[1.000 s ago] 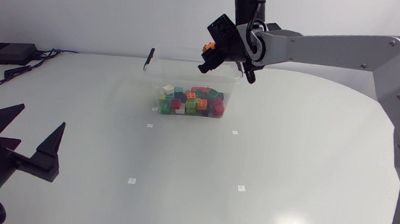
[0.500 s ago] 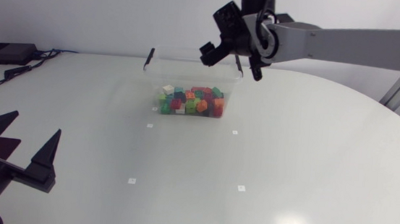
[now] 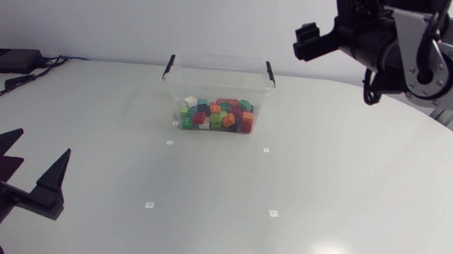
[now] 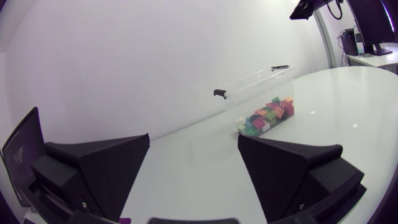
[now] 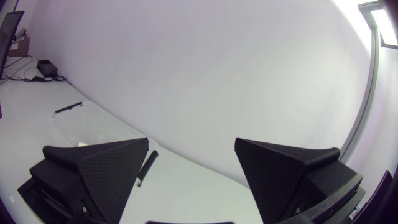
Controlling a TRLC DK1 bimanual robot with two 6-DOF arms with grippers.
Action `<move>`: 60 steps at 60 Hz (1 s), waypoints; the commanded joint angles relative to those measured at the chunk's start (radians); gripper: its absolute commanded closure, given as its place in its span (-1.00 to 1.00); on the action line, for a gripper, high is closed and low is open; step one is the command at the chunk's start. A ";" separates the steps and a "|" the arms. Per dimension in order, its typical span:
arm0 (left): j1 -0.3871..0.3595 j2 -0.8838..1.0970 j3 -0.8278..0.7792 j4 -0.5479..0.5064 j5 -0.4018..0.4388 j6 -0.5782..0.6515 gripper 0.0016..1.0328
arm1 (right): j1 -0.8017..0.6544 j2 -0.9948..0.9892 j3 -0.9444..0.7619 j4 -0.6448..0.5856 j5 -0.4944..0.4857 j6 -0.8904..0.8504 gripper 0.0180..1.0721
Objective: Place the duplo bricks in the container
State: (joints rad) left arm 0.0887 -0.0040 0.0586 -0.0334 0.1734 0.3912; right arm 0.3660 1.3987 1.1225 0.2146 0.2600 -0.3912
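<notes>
Clear container (image 3: 219, 70) (bricks (image 3: 218, 115) inside), right end effector (image 5: 191, 147) apart.

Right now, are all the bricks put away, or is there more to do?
It looks finished. Done: the colourful plastic duplo bricks sit piled inside the clear plastic container with black handles. In hand: nothing; the left gripper and the right gripper both have open, empty fingers. Left: I see no loose bricks on the white table, so probably nothing more.
</notes>
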 commanded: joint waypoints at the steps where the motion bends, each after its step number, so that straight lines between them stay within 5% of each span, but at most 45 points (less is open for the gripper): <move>1: -0.003 -0.010 -0.013 -0.014 -0.008 -0.038 -0.92 | -0.025 -0.069 -0.079 0.029 0.024 0.020 -0.91; 60: 0.049 -0.011 -0.013 -0.037 -0.012 -0.235 -0.92 | -0.151 -0.776 -0.701 0.072 0.111 -0.086 -0.91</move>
State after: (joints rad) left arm 0.1299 -0.0040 0.0586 -0.0628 0.1696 0.1898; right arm 0.2237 0.6838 0.4721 0.2878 0.3504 -0.4541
